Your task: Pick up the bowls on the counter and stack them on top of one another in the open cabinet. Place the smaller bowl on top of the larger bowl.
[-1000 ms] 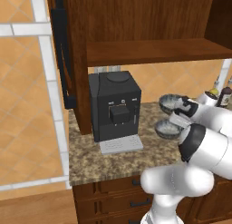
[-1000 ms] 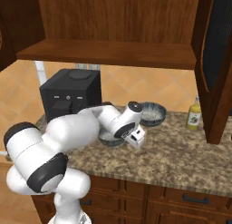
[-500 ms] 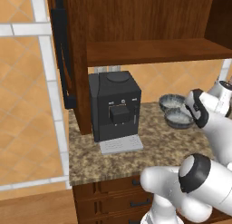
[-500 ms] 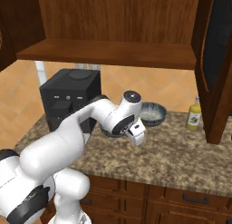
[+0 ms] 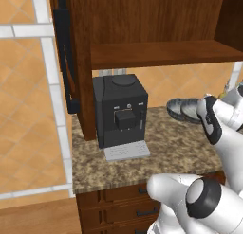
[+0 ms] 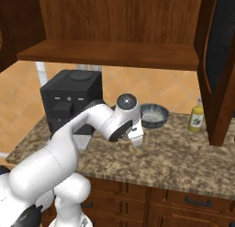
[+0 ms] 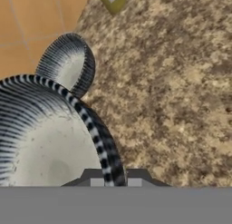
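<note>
Gripper: my gripper sits low over the counter, and my finger tips stand on either side of a bowl's rim; they are pinching it.
Near bowl: the bowl under my hand has a striped rim and a pale speckled inside. It looks large in the hand view, so I cannot tell by size which of the two it is.
Far bowl: a second bowl stands just beyond the first, near the tiled wall, its striped outside turned toward me.
Bowls from the base: from the left, the far bowl rests on the counter to the right of the coffee machine, and the near one is held lifted in my gripper, partly behind my arm. From the right, one bowl with a pale inside shows past my wrist.
Cabinet: the cabinet hangs above the counter, its shelf bare, its door swung open at the right.
Bottle: a yellow bottle stands on the counter beside the door, well apart from the bowls.
</note>
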